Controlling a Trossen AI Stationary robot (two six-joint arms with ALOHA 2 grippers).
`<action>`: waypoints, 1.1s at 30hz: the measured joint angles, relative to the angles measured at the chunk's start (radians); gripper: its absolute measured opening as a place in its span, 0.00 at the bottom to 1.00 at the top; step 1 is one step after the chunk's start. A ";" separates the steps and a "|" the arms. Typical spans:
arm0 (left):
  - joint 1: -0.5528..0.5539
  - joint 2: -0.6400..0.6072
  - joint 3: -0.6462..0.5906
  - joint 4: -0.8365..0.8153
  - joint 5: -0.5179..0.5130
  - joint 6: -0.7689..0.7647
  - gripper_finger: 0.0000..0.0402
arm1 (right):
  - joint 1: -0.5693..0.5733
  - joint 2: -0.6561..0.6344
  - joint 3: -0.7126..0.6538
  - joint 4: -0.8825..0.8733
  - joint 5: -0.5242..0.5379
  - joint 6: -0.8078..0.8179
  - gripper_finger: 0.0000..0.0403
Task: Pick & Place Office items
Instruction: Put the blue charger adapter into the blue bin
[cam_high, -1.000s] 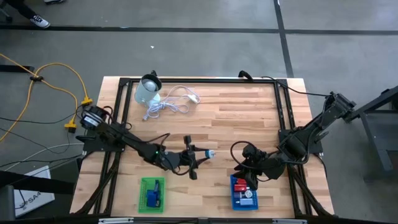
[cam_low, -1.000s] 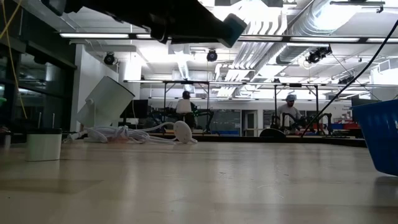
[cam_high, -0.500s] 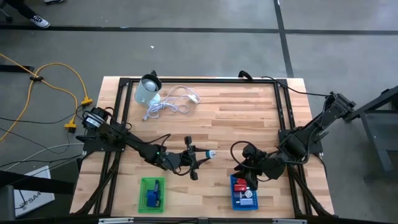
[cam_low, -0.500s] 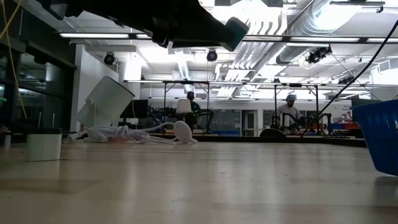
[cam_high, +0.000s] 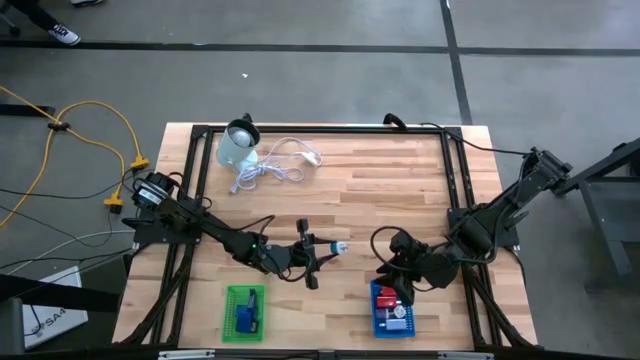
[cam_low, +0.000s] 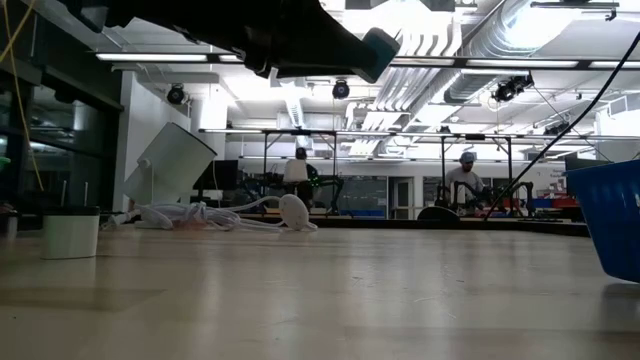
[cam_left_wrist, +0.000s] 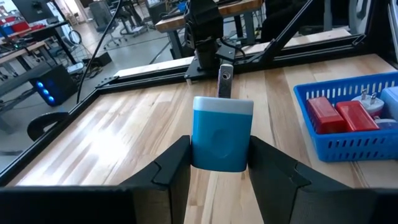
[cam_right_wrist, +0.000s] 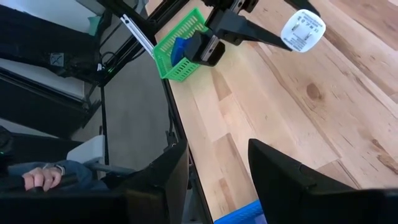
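Two hands above wooden table (cam_high: 380, 190): left (cam_left_wrist: 219, 163) clamping blue block (cam_left_wrist: 221, 134), right (cam_right_wrist: 217, 171) parted, empty.

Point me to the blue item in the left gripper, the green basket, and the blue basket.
blue item (cam_left_wrist: 221, 137), left wrist view, front face.
green basket (cam_high: 232, 313), high view, left rim.
blue basket (cam_left_wrist: 348, 147), left wrist view, front wall.

Open bare wood across the table's (cam_high: 400, 180) centre and upper right, white cable (cam_high: 275, 165) and pale container (cam_high: 237, 148) crowding upper left, green basket (cam_high: 245, 311) and blue basket (cam_high: 392, 310) along bottom edge.
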 joint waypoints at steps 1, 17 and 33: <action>0.000 0.000 0.000 0.000 0.000 -0.001 0.33 | -0.004 0.000 0.000 0.004 0.000 0.001 0.38; 0.000 0.000 0.000 -0.007 0.000 -0.003 0.33 | -0.047 0.005 0.000 0.021 0.061 -0.001 0.38; 0.000 -0.001 0.000 0.015 0.035 0.024 0.33 | -0.049 0.008 0.000 0.005 0.023 -0.153 0.38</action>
